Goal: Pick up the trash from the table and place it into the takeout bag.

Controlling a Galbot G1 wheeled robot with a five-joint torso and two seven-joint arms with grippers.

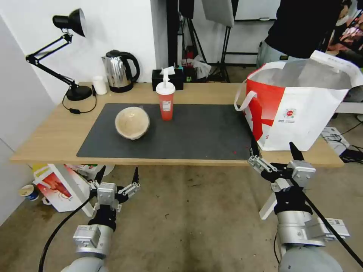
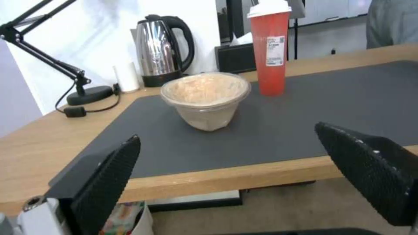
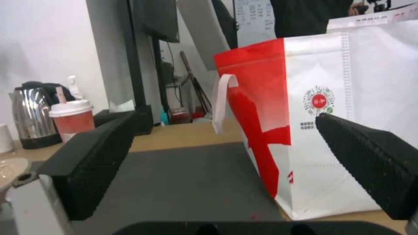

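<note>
From the head camera, the tan paper bowl (image 1: 132,122) sits on the left part of the dark grey mat (image 1: 196,132), upright on its base with a clear film over its mouth; the red cup (image 1: 165,101) stands upright just beside it, toward the back of the mat, white lid on and a straw poking up; the takeout bag (image 1: 298,105) is parked at the right end of the table (image 1: 53,132), mouth open, silver lining showing, white strap hanging off its left side. Behind the cup there's a black tissue box (image 1: 167,78), then a steel kettle (image 1: 119,71), a small white cup (image 1: 100,85) and a black desk lamp (image 1: 72,53) along the back left. The left gripper (image 1: 117,175) hangs below the table's front edge with fingers spread wide and empty; the right gripper (image 1: 274,149) is up at the front edge just before the bag, also spread wide, nothing in it.

Left wrist camera: the bowl (image 2: 204,98) is dead ahead between the two black fingertips (image 2: 109,176), well apart from them; the cup (image 2: 271,49) is right behind it; nothing sits between gripper and bowl except the table edge.

Right wrist camera: the bag (image 3: 331,124) is close up, red panel, white face and a round red logo, one pad (image 3: 370,156) overlapping its face; the cup (image 3: 72,119) and kettle (image 3: 30,114) are far off.
</note>
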